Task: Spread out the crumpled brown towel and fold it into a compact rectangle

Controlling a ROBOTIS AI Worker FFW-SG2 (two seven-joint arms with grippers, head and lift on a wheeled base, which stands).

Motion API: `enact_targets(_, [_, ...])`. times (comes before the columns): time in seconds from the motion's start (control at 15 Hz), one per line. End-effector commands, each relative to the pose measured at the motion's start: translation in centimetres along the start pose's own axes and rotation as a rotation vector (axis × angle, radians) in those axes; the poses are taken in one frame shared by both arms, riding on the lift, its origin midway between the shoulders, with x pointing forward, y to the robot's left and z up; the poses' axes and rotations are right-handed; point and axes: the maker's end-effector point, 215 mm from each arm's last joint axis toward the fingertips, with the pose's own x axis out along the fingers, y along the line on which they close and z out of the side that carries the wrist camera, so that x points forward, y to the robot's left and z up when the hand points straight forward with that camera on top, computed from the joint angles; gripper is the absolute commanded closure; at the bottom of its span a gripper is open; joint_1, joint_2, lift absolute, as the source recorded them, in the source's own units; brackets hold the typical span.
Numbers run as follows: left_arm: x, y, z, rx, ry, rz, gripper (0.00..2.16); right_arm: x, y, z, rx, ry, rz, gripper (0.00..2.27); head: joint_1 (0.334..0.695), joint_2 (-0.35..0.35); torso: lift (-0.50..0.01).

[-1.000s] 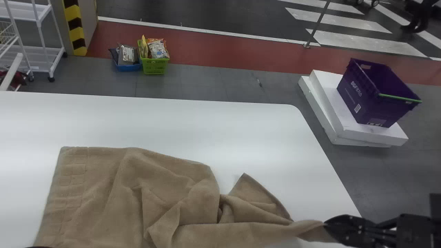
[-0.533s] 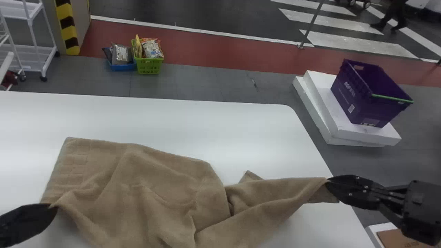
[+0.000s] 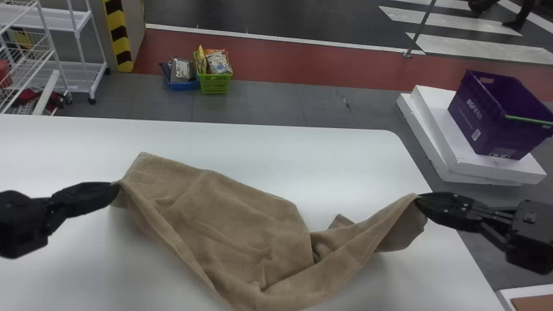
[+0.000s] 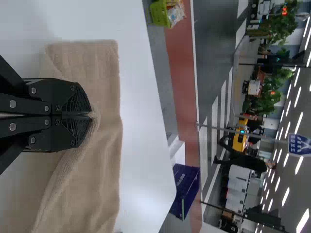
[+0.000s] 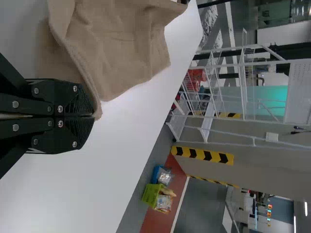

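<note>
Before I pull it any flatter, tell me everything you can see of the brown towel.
The brown towel looks like soft, plain terry cloth, with a grid-patterned band at its left end. It is unfolded but wrinkled, bunched right of the middle, where a small corner pokes out on the far side. The left gripper pinches it near the banded end, the right gripper at the other end; both ends look raised above the white table, and the near edge sags between them.

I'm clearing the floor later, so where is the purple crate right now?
In the head view, the purple crate is at the right, on white slabs beyond the right edge of the table.
</note>
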Motion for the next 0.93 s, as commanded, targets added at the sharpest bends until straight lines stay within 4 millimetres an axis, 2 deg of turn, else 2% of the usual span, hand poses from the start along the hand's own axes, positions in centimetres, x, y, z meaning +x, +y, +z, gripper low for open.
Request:
enact_targets(0.0, [0.7, 2.4, 2.9, -0.026, -0.021, 0.031, 1.30, 1.0, -1.3, 1.2, 0.053, -0.026, -0.001, 1.17, 0.695, -0.178, -0.127])
enact_targets(0.13, [1.7, 4.2, 4.9, -0.061, -0.020, 0.052, 1.30, 2.5, -2.6, 2.3, 0.097, -0.038, -0.001, 1.17, 0.695, -0.151, -0.127])
enact_targets(0.33, [2.8, 6.7, 8.4, -0.051, -0.026, 0.102, 1.30, 4.2, -5.9, 4.7, 0.161, -0.048, -0.012, 1.17, 0.695, -0.126, -0.127])
enact_targets(0.47, [3.6, 8.0, 10.3, -0.042, -0.023, 0.129, 1.30, 4.9, -8.0, 6.3, 0.188, -0.058, -0.017, 1.17, 0.668, -0.120, -0.127])
enact_targets(0.6, [4.6, 9.1, 11.8, -0.038, -0.017, 0.146, 1.30, 5.9, -9.1, 7.9, 0.182, -0.065, -0.003, 1.17, 0.617, -0.116, -0.127])
enact_targets(0.67, [5.0, 9.5, 12.4, -0.044, -0.017, 0.146, 1.30, 6.4, -9.7, 8.4, 0.194, -0.077, 0.003, 1.17, 0.602, -0.114, -0.127])
enact_targets(0.87, [6.6, 10.9, 14.5, -0.051, -0.012, 0.168, 1.30, 7.6, -13.5, 10.7, 0.227, -0.122, -0.048, 1.17, 0.567, -0.111, -0.127])
